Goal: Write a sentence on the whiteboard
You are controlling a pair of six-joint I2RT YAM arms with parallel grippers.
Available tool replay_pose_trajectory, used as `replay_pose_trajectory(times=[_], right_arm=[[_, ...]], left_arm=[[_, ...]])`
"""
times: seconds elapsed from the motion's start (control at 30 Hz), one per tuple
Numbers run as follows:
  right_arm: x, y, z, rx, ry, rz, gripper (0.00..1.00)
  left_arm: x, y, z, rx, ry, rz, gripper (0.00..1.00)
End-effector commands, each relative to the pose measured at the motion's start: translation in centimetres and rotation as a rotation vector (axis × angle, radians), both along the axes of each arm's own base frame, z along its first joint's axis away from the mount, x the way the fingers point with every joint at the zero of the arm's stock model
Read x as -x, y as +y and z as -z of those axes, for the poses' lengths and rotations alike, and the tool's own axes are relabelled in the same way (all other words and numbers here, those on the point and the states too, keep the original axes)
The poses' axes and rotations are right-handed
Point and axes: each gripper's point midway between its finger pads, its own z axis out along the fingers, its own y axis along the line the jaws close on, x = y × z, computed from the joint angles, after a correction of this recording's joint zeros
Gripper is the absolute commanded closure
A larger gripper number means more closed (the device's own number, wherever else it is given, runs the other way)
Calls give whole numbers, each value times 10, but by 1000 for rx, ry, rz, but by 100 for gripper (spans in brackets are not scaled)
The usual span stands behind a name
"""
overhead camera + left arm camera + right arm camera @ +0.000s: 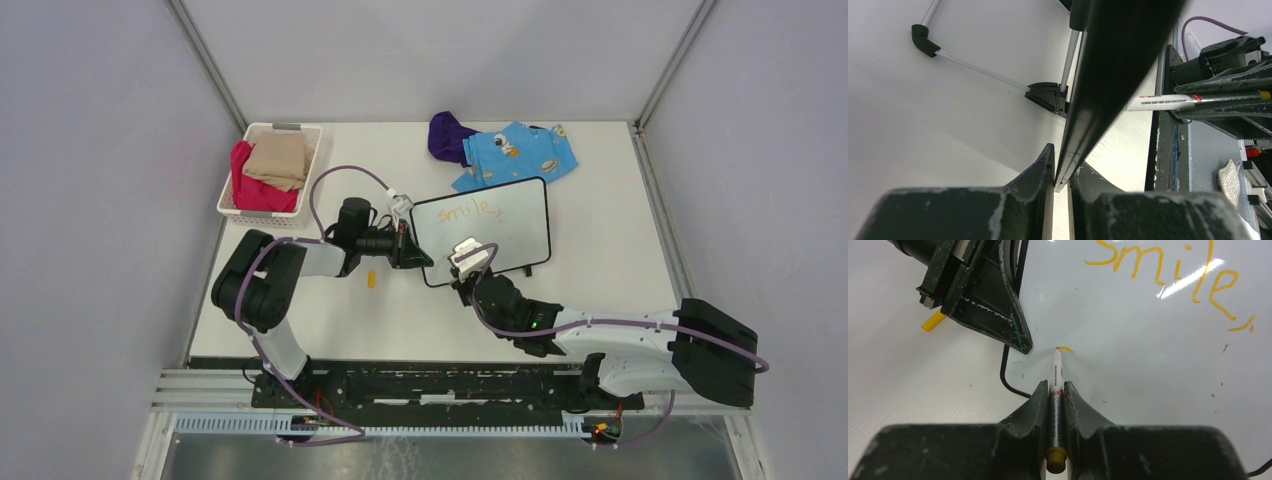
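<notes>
Currently the left claw (1060,165) is clenched on the black frame at the left edge of the whiteboard (515,235). The right claw (1055,390) is grasping an orange marker (1056,372) with its tip on the board.

Risks noted:
- The board is pinched at one edge only. Pen pressure could pivot it or work it out of the grip, in my judgement.
- The second line starts just beside the left claw and near the board's lower left corner, so a leftward stroke could strike that claw.
- The marker may slide between the fingers and lose contact.

Condition: the sentence (470,211) reads "smile," in thin orange script on the upper line. Below it sits one short fresh stroke (1065,348). The board is mid-table, near the blue patterned cloth (520,152). The marker cap (371,280) lies loose on the table.
</notes>
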Motion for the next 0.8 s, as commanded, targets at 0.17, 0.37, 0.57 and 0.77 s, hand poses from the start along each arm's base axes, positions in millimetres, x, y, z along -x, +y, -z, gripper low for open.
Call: replay_pose_trajectory(times=[0.17,0.37,0.57,0.77], right_arm=[[-2,-1,1,-22,16,14,100],[-2,-17,7,-5,20,56,100],[-2,-26,10,-2,27,76,100],[1,-28,18,4,44,67,100]], left_arm=[[-5,6,21,-84,11,-48,98],[-5,6,21,-85,10,-49,98],[-5,7,21,-85,12,-50,98],[-5,6,20,-85,12,-49,98]])
